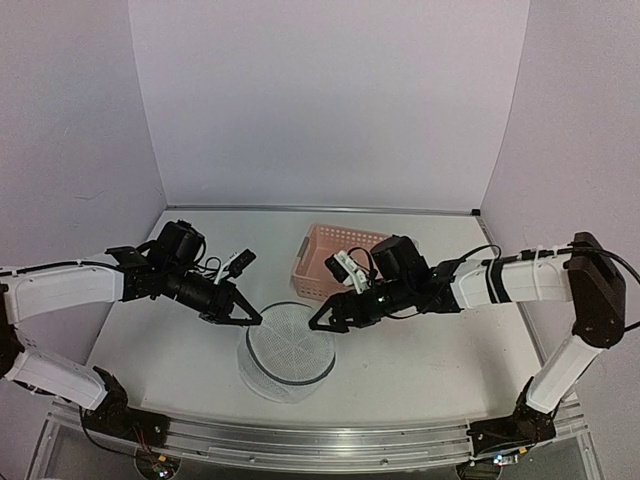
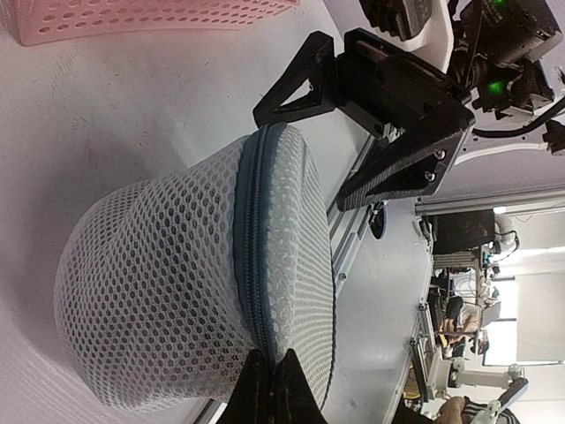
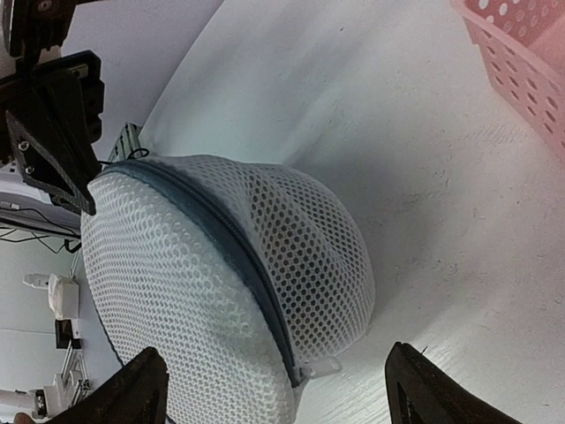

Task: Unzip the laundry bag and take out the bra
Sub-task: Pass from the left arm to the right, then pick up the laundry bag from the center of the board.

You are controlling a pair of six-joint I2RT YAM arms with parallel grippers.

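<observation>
The zipped laundry bag (image 1: pixel 289 350) sat by the counter's (image 1: pixel 430 365) near edge. The left gripper (image 1: pixel 252 320) was shut against its left side; the right gripper (image 1: pixel 320 323), wide open and empty, faced the zip tab (image 3: pixel 320 365).

White honeycomb mesh cloth and grey zip tape (image 2: pixel 252 230) on laundry bag (image 1: pixel 288 352); behind it, pink perforated plastic basket (image 1: pixel 325 262); beneath, matt tabletop (image 1: pixel 420 360).

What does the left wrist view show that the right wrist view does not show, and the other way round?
Only left wrist: the right gripper seen whole, jaws open beyond the laundry bag, and the left gripper shut on its seam. Only right wrist: a small white tab at the zip's end. Both: the mesh bag, its grey zip, the pink basket.
</observation>
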